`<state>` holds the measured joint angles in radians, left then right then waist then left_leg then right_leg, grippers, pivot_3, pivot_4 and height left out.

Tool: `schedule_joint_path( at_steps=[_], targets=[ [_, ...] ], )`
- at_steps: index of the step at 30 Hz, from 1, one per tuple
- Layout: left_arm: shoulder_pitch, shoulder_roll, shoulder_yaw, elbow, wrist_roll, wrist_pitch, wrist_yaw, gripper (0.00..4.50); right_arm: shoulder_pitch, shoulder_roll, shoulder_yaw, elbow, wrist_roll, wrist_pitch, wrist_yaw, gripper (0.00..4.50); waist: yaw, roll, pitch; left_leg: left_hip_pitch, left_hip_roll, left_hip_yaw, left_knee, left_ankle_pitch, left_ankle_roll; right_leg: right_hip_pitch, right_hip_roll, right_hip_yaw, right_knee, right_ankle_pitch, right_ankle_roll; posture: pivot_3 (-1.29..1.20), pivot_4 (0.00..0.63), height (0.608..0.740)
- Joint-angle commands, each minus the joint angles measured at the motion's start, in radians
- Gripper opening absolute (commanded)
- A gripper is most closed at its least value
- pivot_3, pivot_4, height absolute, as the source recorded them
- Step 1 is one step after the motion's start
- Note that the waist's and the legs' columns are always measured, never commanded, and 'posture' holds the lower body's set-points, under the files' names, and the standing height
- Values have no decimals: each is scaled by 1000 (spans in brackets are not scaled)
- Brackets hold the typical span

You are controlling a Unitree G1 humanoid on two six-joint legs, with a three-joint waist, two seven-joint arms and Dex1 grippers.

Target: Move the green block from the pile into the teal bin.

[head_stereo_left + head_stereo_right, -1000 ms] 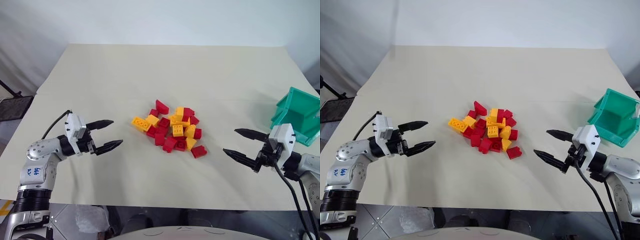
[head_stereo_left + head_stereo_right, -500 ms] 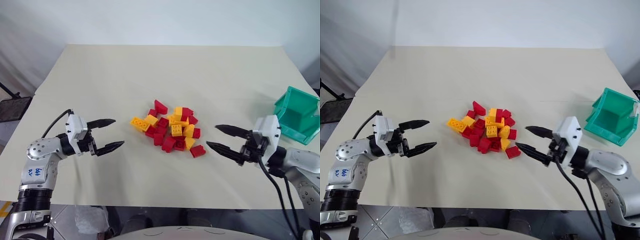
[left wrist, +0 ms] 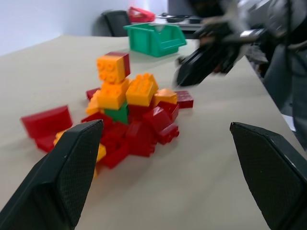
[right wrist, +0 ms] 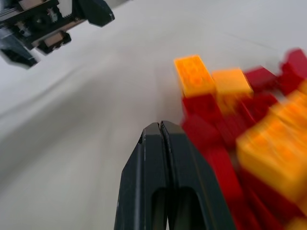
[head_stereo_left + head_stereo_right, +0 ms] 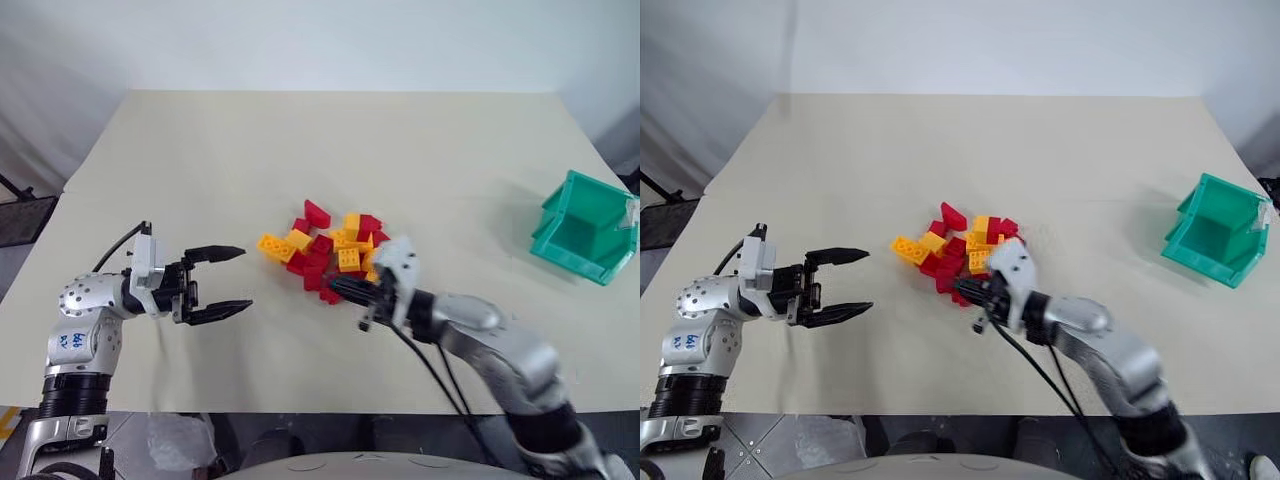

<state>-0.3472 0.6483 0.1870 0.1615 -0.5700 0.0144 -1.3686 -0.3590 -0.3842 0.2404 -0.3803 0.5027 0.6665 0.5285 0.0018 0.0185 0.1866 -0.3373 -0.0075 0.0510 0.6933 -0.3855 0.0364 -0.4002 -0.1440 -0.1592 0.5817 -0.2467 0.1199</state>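
The right gripper is reaching in at the near edge of the pile of red and yellow-orange bricks, its two black fingers pressed flat together and gripping nothing. Its tip is sitting at the red bricks on the pile's near side; whether it is actually touching them cannot be told. The left gripper is hovering over the cream tabletop off to the pile's left, pointing toward the bricks, its fingers spread wide and holding nothing. The green block is sitting within the pile, wedged under stacked yellow-orange bricks with red ones around it, one face showing in the left wrist view. The teal bin is standing well apart from the pile, near the table's right edge, its open top showing a bare interior.
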Motion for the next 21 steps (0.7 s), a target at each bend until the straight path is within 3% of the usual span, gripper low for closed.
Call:
schedule_joint_path(
  at_steps=[1, 7, 11, 21],
  targets=[
    [15, -6, 18, -33, -15, -7, 9, 4500, -21, 19, -11, 93, -68, -102, 15, 35, -1, 0, 0, 0, 0, 0, 0, 0, 0, 0, 0, 0, 0, 0, 0, 0, 150, 740],
    [42, -28, 14, -61, -14, -14, 32, 4500, -164, 107, -51, 424, -185, -296, -1, 35, -16, 0, 0, -5, 0, 2, 3, 0, 1, -6, 0, 1, 2, 0, 0, 0, 150, 740],
    [46, -32, 17, -71, -12, -15, 39, 4500, -211, 113, -105, 529, -218, -376, -12, 35, -17, 0, 0, -8, 1, 1, 5, 0, 0, -9, 0, 1, 4, 0, 0, 0, 150, 740],
    [42, -49, 10, -68, -7, -27, 60, 4500, -154, 35, -202, 371, -192, -354, 50, 35, -24, 0, 0, -14, 1, 1, 6, 0, 0, -13, 0, 1, 4, 0, 0, 0, 150, 740]
  ],
)
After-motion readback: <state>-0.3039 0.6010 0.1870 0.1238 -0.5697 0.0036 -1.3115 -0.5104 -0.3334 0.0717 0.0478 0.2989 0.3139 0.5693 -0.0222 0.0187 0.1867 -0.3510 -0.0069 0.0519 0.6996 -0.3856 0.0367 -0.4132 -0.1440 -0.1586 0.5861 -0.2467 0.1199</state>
